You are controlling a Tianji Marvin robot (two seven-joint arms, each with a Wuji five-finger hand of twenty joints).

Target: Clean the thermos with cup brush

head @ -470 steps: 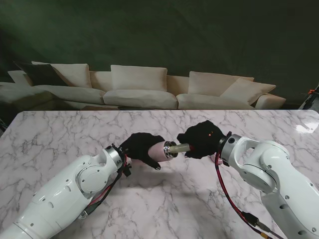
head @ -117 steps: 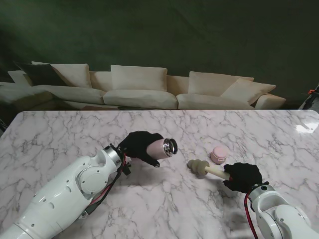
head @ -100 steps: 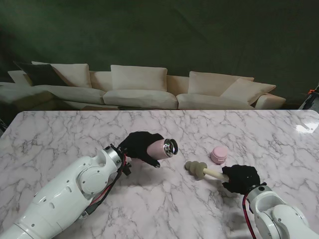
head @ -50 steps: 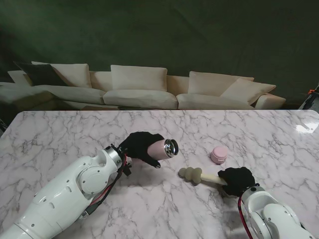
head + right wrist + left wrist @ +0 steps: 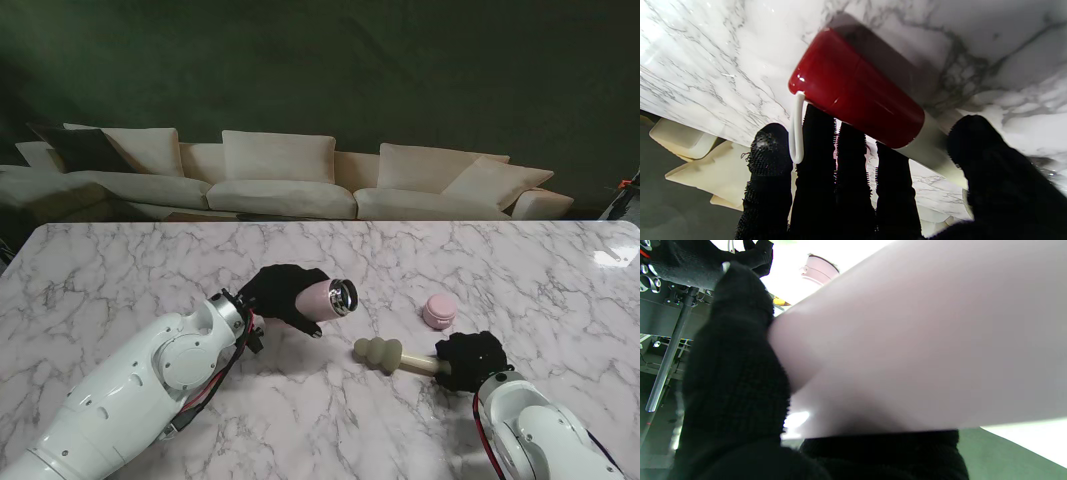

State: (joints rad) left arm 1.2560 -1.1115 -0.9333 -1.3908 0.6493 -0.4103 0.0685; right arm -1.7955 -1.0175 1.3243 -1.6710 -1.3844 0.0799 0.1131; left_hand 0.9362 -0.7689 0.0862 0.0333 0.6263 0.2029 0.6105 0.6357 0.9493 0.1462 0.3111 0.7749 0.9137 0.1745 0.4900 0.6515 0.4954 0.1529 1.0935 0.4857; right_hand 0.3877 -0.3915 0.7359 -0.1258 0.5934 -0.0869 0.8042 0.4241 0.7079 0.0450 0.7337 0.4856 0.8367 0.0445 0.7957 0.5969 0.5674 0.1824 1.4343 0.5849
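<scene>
**Thermos held aloft, brush low at the table: risks and grip status**

Left side: left hand [image 5: 278, 293] closed around pink thermos [image 5: 322, 299], clear of the marble table [image 5: 120, 270], body tilted, steel mouth aimed right toward the brush. In the left wrist view, gloved fingers [image 5: 736, 373] wrapped against the pink wall [image 5: 907, 350]; wrap looks firm, though contact on the far side hidden. Likely fault here: rotation or slip of the smooth body under side load from the brush, should the head meet the rim off-axis.

Centre: foam head of cup brush [image 5: 378, 351] on the table, nearer to me than the thermos mouth and apart from it. Contact with the marble visible. Likely fault: misalignment at any re-entry, head snagging on the rim.

Right side: pink lid [image 5: 438, 311] standing on the table just beside the brush handle, farther from me; risk of a knock from the hand or handle. Right hand [image 5: 468, 360] part open at the handle end. Right wrist view: four fingers [image 5: 813, 186] under the red grip section [image 5: 857, 90], thumb opposite, white hanging loop beside the fingertips. Hold near the handle's end no longer firm, brush resting on the table.
</scene>
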